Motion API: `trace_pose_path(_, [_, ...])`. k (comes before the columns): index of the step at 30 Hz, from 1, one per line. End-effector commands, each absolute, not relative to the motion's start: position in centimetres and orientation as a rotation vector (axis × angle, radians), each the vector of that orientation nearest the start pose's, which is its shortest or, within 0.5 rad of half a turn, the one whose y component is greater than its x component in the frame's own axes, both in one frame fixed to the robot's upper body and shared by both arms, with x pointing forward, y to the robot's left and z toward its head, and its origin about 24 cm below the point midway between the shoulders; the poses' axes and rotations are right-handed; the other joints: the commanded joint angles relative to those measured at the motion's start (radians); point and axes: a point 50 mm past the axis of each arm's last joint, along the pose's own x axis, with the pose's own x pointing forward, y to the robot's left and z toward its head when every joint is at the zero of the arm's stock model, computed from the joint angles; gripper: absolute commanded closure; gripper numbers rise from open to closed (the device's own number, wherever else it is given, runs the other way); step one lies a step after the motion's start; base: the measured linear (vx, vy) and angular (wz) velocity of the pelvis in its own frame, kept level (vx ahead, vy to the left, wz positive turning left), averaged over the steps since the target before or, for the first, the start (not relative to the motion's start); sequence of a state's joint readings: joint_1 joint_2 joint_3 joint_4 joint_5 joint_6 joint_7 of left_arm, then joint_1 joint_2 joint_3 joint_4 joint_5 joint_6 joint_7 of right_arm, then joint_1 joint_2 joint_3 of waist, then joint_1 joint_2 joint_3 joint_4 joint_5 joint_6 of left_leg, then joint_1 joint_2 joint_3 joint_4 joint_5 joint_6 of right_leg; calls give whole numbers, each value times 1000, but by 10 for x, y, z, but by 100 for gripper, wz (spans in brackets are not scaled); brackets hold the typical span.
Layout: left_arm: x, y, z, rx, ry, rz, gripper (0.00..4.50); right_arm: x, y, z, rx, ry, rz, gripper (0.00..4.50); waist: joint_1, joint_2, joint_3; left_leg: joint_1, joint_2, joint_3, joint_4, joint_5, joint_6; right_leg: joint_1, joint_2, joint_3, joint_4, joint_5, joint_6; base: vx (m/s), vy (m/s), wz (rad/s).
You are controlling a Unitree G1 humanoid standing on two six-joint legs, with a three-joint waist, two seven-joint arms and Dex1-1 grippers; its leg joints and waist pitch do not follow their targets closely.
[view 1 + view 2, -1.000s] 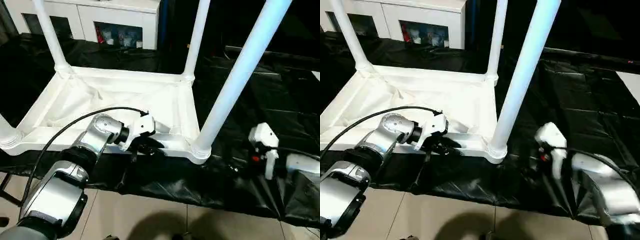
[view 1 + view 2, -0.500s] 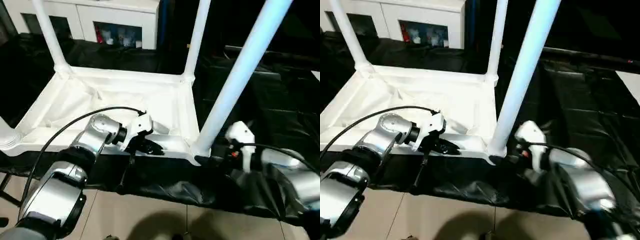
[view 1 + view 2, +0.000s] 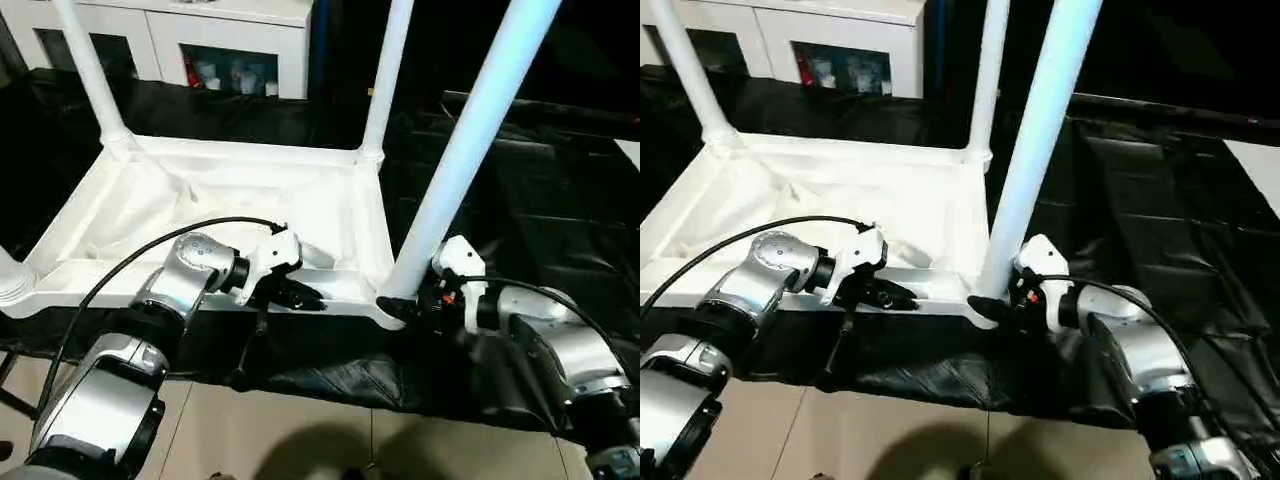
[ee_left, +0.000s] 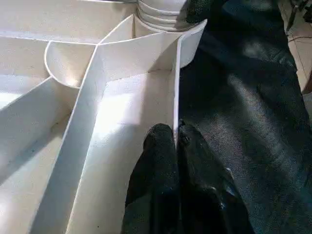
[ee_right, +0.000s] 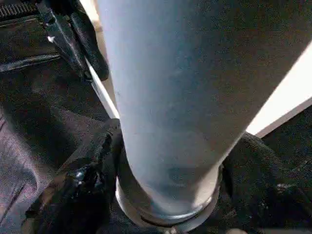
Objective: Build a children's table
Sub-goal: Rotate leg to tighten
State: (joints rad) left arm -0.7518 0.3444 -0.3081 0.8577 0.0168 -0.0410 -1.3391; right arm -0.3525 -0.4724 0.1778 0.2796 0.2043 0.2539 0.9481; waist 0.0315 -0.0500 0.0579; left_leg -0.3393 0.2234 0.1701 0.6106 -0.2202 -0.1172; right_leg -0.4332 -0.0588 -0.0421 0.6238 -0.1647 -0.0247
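The children's table (image 3: 240, 200) lies upside down on a desk (image 3: 560, 190) draped in black sheeting, its ribbed underside facing up and its legs standing up out of the round corner sockets. At the far left corner one leg (image 3: 88, 65) rises upright, and the near left corner socket (image 3: 12, 285) sits at the picture's edge. Moving right, the left pincer (image 3: 883, 292) reaches over the near rim of the tabletop; in the left wrist view its two black fingers (image 4: 161, 161) are pressed together on the thin white edge wall (image 4: 176, 97), one finger inside the rim and one outside, so it is clamped on the table's rim. A black cable (image 3: 130, 262) arcs over the silver left forearm (image 3: 185, 280). Further right, the far right leg (image 3: 385, 75) stands in its socket, and the near right leg (image 3: 470, 140) rises tall and slightly tilted from the near right corner socket (image 3: 385, 300). The right pincer (image 5: 170, 190) sits at the base of this leg; in the right wrist view its black fingers (image 5: 83, 185) lie on either side of the leg's flared foot, touching it, closed around the near right leg. Behind the desk stands a white cabinet (image 3: 220, 40).
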Motion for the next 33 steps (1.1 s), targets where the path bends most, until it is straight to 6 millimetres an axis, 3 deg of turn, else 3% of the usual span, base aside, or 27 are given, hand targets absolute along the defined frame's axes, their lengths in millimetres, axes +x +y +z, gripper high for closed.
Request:
trace_pose_path(1, [327, 128, 53, 384, 485, -1474, 450, 296, -172, 52, -226, 375, 990, 167, 7, -6, -72, -16, -8, 12, -63, -95, 66, 82, -53, 36, -74, -197, -207, 0, 0, 0])
trace_pose_path(6, [332, 123, 50, 391, 507, -1374, 450, 297, -164, 41, -171, 357, 915, 183, 3, -6, -71, -17, -8, 12, -64, -107, 61, 80, -53, 36, -75, -208, -210, 0, 0, 0])
trace_pose_path(8, [335, 116, 47, 399, 501, -1311, 450, 298, -159, 33, -151, 351, 833, 186, 2, -6, -70, -16, -9, 10, -66, -119, 43, 80, -53, 34, -80, -254, -191, 0, 0, 0])
trace_pose_path(12, [337, 89, 43, 344, 478, -1218, 450, 299, -145, 19, -55, 353, 667, 187, 3, -5, -64, -2, -9, 11, -71, -173, 26, 68, -51, 32, -96, -363, -161, 0, 0, 0])
trace_pose_path(15, [334, 61, 40, 301, 463, -1198, 450, 303, -127, 9, -14, 360, 586, 187, -1, 2, -63, 4, -7, 11, -75, -199, 26, 65, -53, 31, -102, -381, -160, 0, 0, 0])
trace_pose_path(16, [332, 47, 39, 292, 455, -1192, 450, 307, -115, 7, -2, 359, 551, 187, -3, -1, -63, 4, -10, 9, -77, -208, 24, 68, -52, 28, -106, -402, -154, 0, 0, 0])
trace_pose_path(17, [330, 39, 38, 295, 451, -1198, 450, 310, -106, 7, 4, 358, 547, 187, -6, 5, -62, 4, -11, 7, -79, -223, 23, 67, -52, 27, -110, -427, -143, 0, 0, 0])
trace_pose_path(18, [330, 39, 38, 295, 451, -1198, 450, 310, -106, 7, 4, 358, 547, 187, -10, 3, -60, 5, -12, 7, -79, -239, 23, 65, -50, 26, -112, -449, -137, 0, 0, 0])
trace_pose_path(19, [328, 31, 38, 310, 446, -1213, 450, 313, -90, 10, 3, 342, 576, 187, -10, 4, -61, 7, -16, 5, -78, -258, 27, 65, -51, 24, -118, -494, -116, 0, 0, 0])
trace_pose_path(21, [328, 29, 38, 326, 443, -1229, 450, 314, -81, 14, -9, 313, 613, 187, -14, 5, -59, 10, -19, 2, -79, -287, 36, 62, -51, 21, -128, -553, -90, 0, 0, 0])
trace_pose_path(22, [327, 29, 38, 331, 443, -1236, 450, 315, -79, 17, -12, 294, 625, 153, -14, 5, -61, 11, -19, 1, -78, -291, 42, 61, -52, 20, -133, -568, -75, 0, 0, 0])
trace_pose_path(25, [328, 40, 40, 354, 432, -1252, 450, 318, -89, 25, -22, 233, 647, 118, -14, 4, -66, 4, -16, 1, -84, -248, 54, 68, -53, 21, -127, -506, -87, 0, 0, 0])
trace_pose_path(27, [328, 45, 41, 361, 427, -1262, 450, 318, -96, 27, -15, 222, 660, 103, -15, 5, -67, 0, -12, 0, -87, -234, 59, 72, -54, 23, -119, -451, -109, 0, 0, 0])
trace_pose_path(30, [327, 62, 44, 372, 389, -1306, 450, 317, -122, 32, -81, 195, 717, 78, -19, 7, -68, 1, -9, 3, -86, -229, 73, 73, -54, 27, -112, -373, -154, 0, 0, 0])
trace_pose_path(33, [325, 72, 46, 367, 378, -1358, 450, 314, -136, 33, -143, 193, 785, 78, -23, 4, -74, -8, -10, 5, -81, -176, 90, 84, -56, 30, -99, -281, -191, 0, 0, 0])
